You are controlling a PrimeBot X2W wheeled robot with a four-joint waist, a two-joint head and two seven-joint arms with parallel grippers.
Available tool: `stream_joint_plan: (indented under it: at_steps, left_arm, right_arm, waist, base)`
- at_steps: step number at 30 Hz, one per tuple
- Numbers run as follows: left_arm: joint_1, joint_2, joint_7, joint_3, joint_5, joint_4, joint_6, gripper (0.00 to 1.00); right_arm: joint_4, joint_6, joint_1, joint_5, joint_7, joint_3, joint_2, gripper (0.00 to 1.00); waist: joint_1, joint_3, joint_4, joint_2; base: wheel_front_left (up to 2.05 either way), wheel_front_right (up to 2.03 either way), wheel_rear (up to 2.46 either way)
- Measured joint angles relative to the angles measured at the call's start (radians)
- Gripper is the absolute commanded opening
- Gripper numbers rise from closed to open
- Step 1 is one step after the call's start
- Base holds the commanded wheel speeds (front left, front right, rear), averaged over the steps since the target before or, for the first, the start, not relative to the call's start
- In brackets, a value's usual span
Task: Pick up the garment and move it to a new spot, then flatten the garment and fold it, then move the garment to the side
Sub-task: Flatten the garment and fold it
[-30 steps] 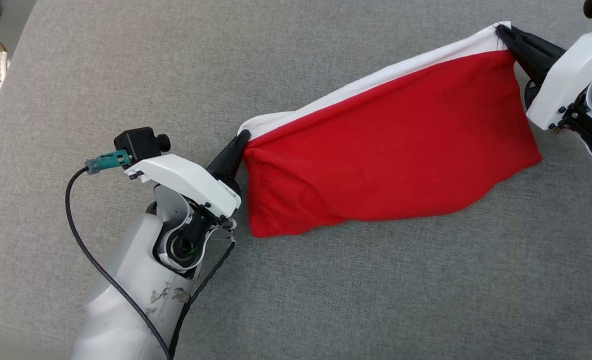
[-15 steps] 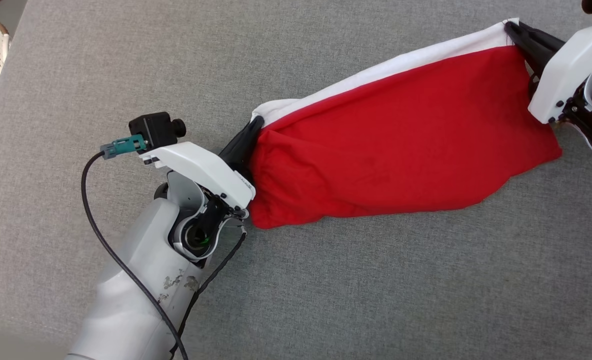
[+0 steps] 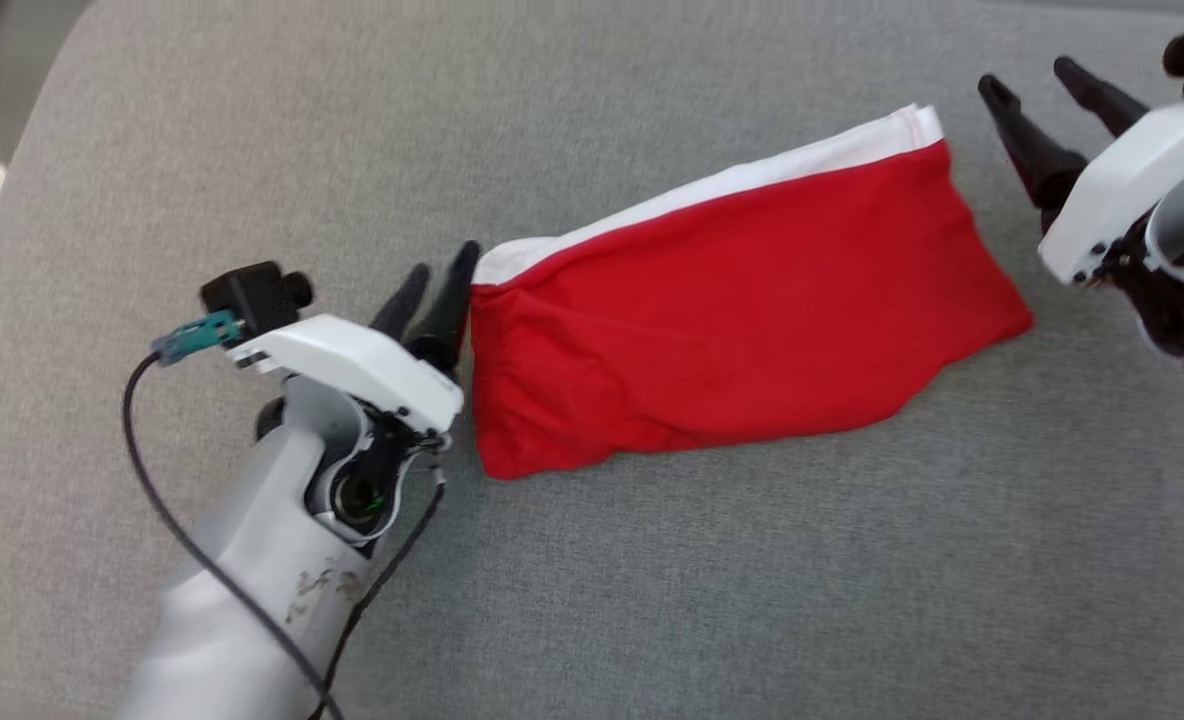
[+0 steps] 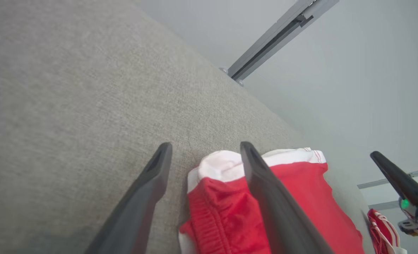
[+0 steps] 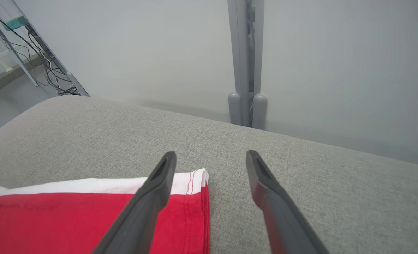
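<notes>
Head view: spread left tool [image 3: 444,260], right tool [image 3: 1024,75] flank seemingly folded garment [image 3: 732,310].

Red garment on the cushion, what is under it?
It lies on the grey cushion. The white band along the red garment's far edge is part of it; anything else beneath is covered.

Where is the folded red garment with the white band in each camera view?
Head view: the folded red garment with the white band lies mid-frame on the grey cushion, slanting up to the right.
Left wrist view: bottom centre to lower right.
Right wrist view: lower left.
Shared landmark: the band's red-stitched corner.
</notes>
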Motion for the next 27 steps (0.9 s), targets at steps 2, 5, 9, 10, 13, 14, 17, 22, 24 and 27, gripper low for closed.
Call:
stream_joint_plan:
  at_steps: [2, 5, 9, 10, 13, 14, 17, 22, 24, 27]
  left_arm:
    - [0.016, 0.028, -0.042, -0.001, 0.029, -0.003, 0.005, 1.0]
    - [0.044, 0.073, -0.119, -0.018, 0.098, -0.022, 0.025, 1.0]
    - [0.098, 0.128, -0.195, -0.03, 0.178, -0.073, 0.079, 1.0]
    - [0.113, 0.144, -0.208, -0.029, 0.201, -0.091, 0.095, 1.0]
    - [0.16, 0.168, -0.227, -0.013, 0.251, -0.163, 0.141, 1.0]
    - [0.179, 0.174, -0.232, -0.012, 0.277, -0.189, 0.158, 1.0]
    - [0.242, 0.192, -0.235, 0.01, 0.347, -0.265, 0.205, 1.0]
    - [0.393, 0.176, -0.236, 0.1, 0.449, -0.391, 0.241, 1.0]
    - [0.456, 0.155, -0.236, 0.146, 0.486, -0.431, 0.245, 1.0]
    - [0.545, 0.12, -0.236, 0.217, 0.554, -0.484, 0.243, 1.0]
  right_arm:
    - [-0.004, 0.0, 0.026, -0.001, -0.048, 0.008, 0.008, 1.0]
    - [-0.019, 0.0, 0.052, -0.033, -0.1, 0.02, 0.021, 1.0]
    - [-0.056, 0.0, 0.094, -0.073, -0.117, -0.038, 0.044, 1.0]
    - [-0.08, 0.0, 0.104, -0.091, -0.118, -0.081, 0.052, 1.0]
    - [-0.151, 0.0, 0.155, -0.19, -0.122, -0.22, 0.066, 1.0]
    - [-0.176, 0.0, 0.188, -0.233, -0.122, -0.27, 0.069, 1.0]
    - [-0.253, 0.0, 0.289, -0.384, -0.124, -0.423, 0.087, 1.0]
    - [-0.4, 0.0, 0.505, -0.616, -0.124, -0.639, 0.184, 1.0]
    - [-0.449, 0.0, 0.589, -0.684, -0.124, -0.703, 0.228, 1.0]
    - [-0.511, 0.0, 0.701, -0.762, -0.124, -0.78, 0.295, 1.0]
  waist:
    - [0.0, -0.033, -0.013, 0.0]
    - [0.0, -0.086, -0.038, 0.0]
    - [0.0, -0.158, -0.083, 0.0]
    - [0.0, -0.171, -0.099, 0.0]
    - [0.0, -0.211, -0.145, 0.0]
    - [0.0, -0.224, -0.16, 0.0]
    - [0.0, -0.261, -0.198, 0.0]
    - [0.0, -0.312, -0.254, 0.0]
    - [0.0, -0.33, -0.272, 0.0]
    - [-0.0001, -0.354, -0.297, 0.0]
  base:
    - [0.0, 0.0, 0.0]
    - [0.0, 0.0, 0.0]
    - [0.0, 0.0, 0.0]
    - [0.0, 0.0, 0.0]
    - [0.0, 0.0, 0.0]
    - [0.0, 0.0, 0.0]
    - [0.0, 0.0, 0.0]
    - [0.0, 0.0, 0.0]
    - [0.0, 0.0, 0.0]
    - [0.0, 0.0, 0.0]
